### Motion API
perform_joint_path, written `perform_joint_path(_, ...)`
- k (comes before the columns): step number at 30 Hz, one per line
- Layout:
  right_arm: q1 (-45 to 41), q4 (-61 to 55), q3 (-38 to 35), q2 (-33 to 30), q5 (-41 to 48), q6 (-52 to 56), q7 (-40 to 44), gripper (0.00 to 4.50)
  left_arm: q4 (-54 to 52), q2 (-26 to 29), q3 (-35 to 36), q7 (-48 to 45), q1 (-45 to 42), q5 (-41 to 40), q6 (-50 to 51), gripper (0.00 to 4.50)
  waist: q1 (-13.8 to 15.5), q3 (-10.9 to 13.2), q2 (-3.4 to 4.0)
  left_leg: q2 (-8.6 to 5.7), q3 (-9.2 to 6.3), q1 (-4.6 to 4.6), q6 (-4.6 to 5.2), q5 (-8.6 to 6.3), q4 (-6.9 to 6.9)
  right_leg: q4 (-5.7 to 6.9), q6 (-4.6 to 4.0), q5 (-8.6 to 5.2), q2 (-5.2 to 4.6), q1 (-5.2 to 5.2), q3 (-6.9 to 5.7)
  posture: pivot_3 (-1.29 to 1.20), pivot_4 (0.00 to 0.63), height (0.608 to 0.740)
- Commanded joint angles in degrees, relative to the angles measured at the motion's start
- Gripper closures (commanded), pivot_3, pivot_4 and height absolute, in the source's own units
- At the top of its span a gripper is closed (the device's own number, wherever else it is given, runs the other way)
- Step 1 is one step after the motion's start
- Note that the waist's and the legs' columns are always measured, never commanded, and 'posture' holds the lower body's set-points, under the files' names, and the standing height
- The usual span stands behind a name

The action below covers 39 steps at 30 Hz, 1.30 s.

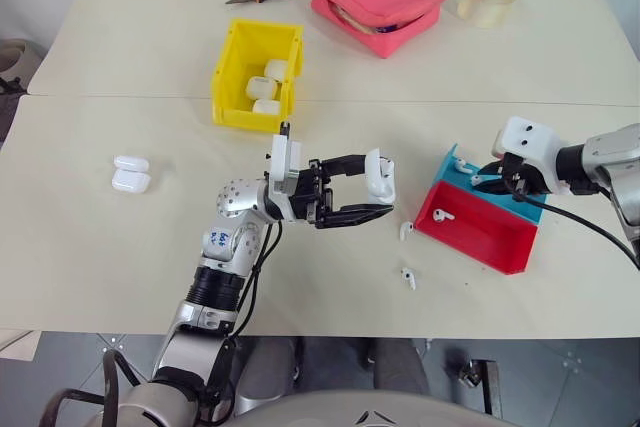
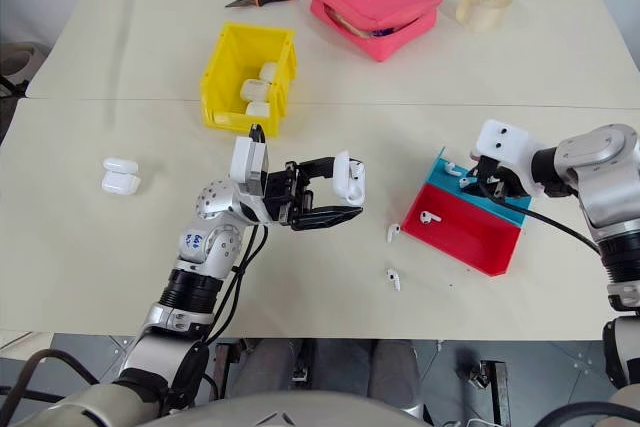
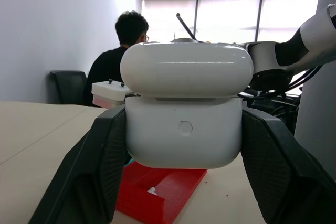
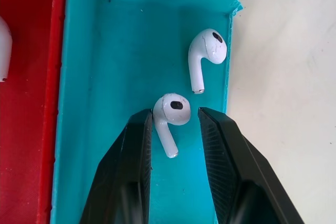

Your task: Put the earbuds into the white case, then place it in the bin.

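The white case [image 3: 184, 106] is clamped, lid ajar, in the left pincer [image 1: 365, 195]. One earbud [image 4: 170, 116] is straddled, untouched, by the right pincer [image 4: 173, 124], spread inside the teal tray [image 4: 105, 77].

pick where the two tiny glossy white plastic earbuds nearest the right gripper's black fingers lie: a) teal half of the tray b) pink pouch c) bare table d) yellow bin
a: the right wrist view shows both earbuds on the teal floor of the tray, one between the right gripper's open fingers.
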Motion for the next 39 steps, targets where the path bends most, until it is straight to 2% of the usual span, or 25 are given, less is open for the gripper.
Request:
perform_joint_path(1,0.9,-0.3,-0.9,0.4,-0.3,0.0,-0.2,3.06,-2.2,0.0,0.1,-0.1,-0.3,-1.3,0.0,1.69,0.0,0.0,0.0,0.0,0.0,0.0,0.0,0.0,0.0,0.0,0.0,0.0,0.0,0.0,0.0,0.0,0.15,0.74)
perform_joint_path(7,1.5,-0.4,-1.0,0.7,-0.2,-0.2,0.1,3.06,-2.2,0.2,0.2,-0.1,-0.5,-1.3,0.1,1.69,0.0,0.0,0.0,0.0,0.0,0.01,0.0,0.0,0.0,0.0,0.0,0.0,0.0,0.01,0.0,0.0,0.15,0.74)
perform_joint_path(10,1.6,-0.3,-1.2,1.0,-0.3,-0.2,0.0,3.62,-2.1,0.3,0.3,-0.1,-0.6,-1.3,0.1,1.69,0.0,0.0,0.0,0.0,0.0,0.01,0.0,0.0,0.0,0.0,0.0,0.0,0.0,0.01,0.0,0.0,0.15,0.74)
perform_joint_path(18,3.2,-2.4,-2.9,0.5,0.5,1.0,-0.3,3.62,-1.9,0.5,0.3,-0.4,-0.8,-1.4,0.1,1.69,0.0,0.0,0.0,0.0,0.0,0.02,0.0,0.0,0.0,0.01,0.0,0.0,0.0,0.02,0.0,0.0,0.15,0.74)
perform_joint_path(23,5.6,-7.7,-9.0,-1.6,4.3,4.3,-0.1,3.62,-1.9,0.4,0.2,-0.5,-0.8,-1.5,0.2,1.69,0.1,0.0,0.0,-0.01,0.0,0.01,0.0,0.0,0.01,0.0,0.0,0.0,0.0,0.03,0.0,0.0,0.15,0.74)
perform_joint_path(29,11.4,-19.5,-25.0,2.1,18.6,10.2,-2.1,3.62,-1.1,0.5,0.4,-1.4,-1.4,-1.8,0.7,1.69,0.1,0.0,0.02,0.01,-0.03,0.01,0.0,0.0,0.0,0.0,0.0,0.0,0.0,0.03,-0.01,0.0,0.15,0.74)
perform_joint_path(33,18.5,-32.6,-35.9,13.1,37.2,18.2,-6.8,3.62,-0.4,0.0,-0.2,-1.5,-2.1,-1.4,1.4,1.69,0.3,0.0,-0.01,0.06,-0.07,0.03,-0.02,0.0,0.0,0.0,0.0,0.0,0.04,0.09,-0.1,0.0,0.15,0.74)
perform_joint_path(39,23.6,-44.6,-38.4,28.1,58.2,23.9,-22.5,3.62,-0.2,0.3,0.0,-1.7,-3.5,-1.5,3.0,1.69,0.2,0.0,0.0,0.01,-0.24,0.1,-0.02,0.0,0.02,0.08,0.01,0.01,0.02,0.07,0.05,0.0,0.15,0.74)
